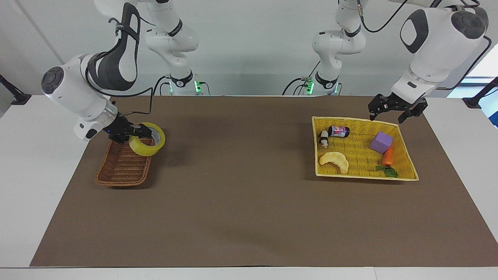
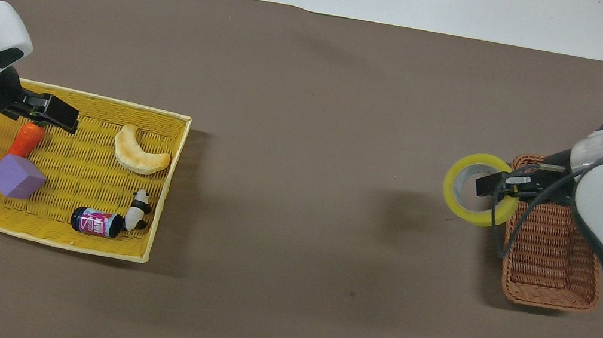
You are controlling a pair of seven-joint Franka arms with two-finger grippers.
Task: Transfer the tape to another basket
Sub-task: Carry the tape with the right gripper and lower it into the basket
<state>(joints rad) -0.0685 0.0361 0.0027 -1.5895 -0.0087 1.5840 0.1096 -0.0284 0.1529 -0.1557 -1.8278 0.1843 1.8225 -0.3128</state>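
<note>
Pinching the tape (image 1: 147,144), the right gripper (image 1: 132,133) hangs over the basket's (image 1: 123,171) edge nearest the yellow basket; left gripper (image 1: 397,110) draws away, spread.

You are looking at a white worktop (image 1: 46,163) covered across most of its width by a brown mat (image 1: 249,202). A plain pale wall (image 1: 253,46) rises at the robots' end, with a white socket box (image 1: 70,83) low on it toward the right arm's end. Daylight enters through a window (image 1: 484,70) at the left arm's end.
</note>
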